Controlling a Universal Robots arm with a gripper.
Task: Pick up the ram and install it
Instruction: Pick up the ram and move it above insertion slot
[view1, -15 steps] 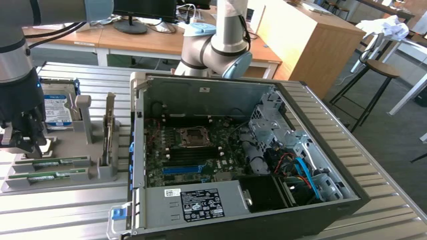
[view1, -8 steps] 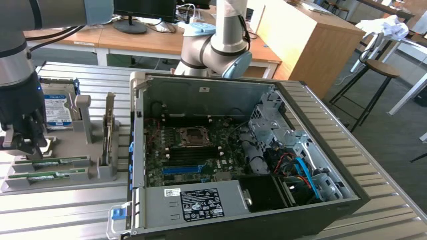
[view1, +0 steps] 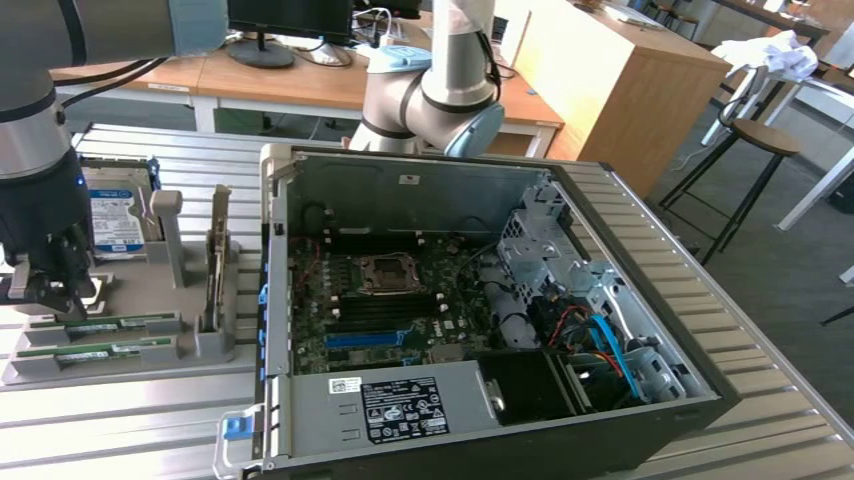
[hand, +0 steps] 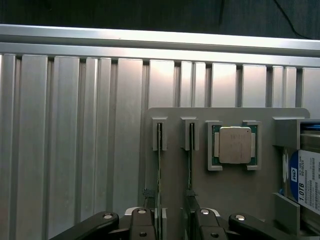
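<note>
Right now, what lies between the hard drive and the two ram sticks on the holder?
A square processor chip lies there; the wrist view shows it.

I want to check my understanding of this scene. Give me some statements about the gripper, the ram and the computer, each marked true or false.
1. The computer case is open and its motherboard shows. True.
2. The gripper holds a ram stick over the motherboard. False: it is open, at the grey holder outside the case.
3. Two ram sticks lie in the holder. True.
4. The hard drive lies flat on the motherboard. False: it stands in the holder.
</note>
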